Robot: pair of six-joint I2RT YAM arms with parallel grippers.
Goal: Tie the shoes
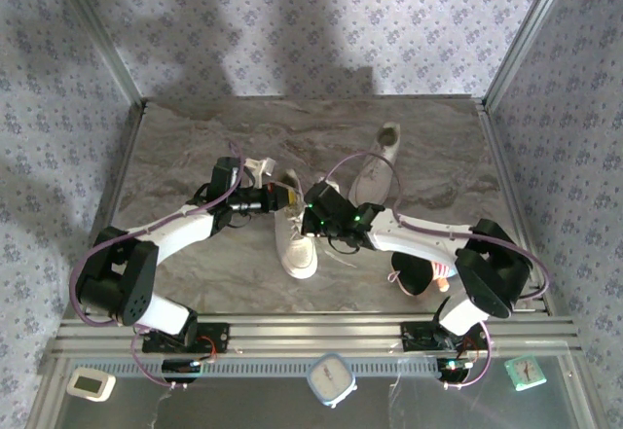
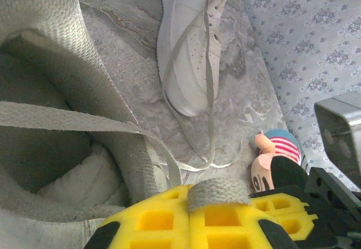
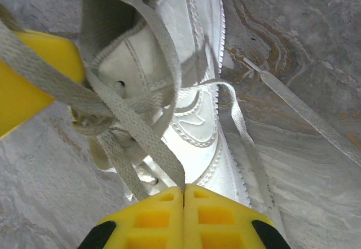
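1. A grey marbled table is seen, closed in by walls papered in a small floral print.
2. The near shoe is placed at table centre, between the two arms. Its long axis is run almost straight front to back, with the toe pointed at the near edge and the opening at the far end, under the grippers.
3. The far shoe is laid just right of it and further back, sole down. Its long axis is set on a diagonal from far right to near left, and in the left wrist view its rounded toe is turned toward the near shoe. Loose laces are trailed past that toe onto the table.
4. The left gripper is held over the near shoe's opening. Its yellow fingers are pressed together, and a lace strand is pinched at their tips.
5. The right gripper is held just beside the left one, over the same shoe's right side. Its fingers are pressed together too, and a second lace strand is nipped at the tips and drawn taut up toward the tongue.
6. In the right wrist view, laces are seen crossed over the near shoe's tongue.
7. A plush toy is laid by the right arm, near the table's front right edge, well apart from the near shoe.
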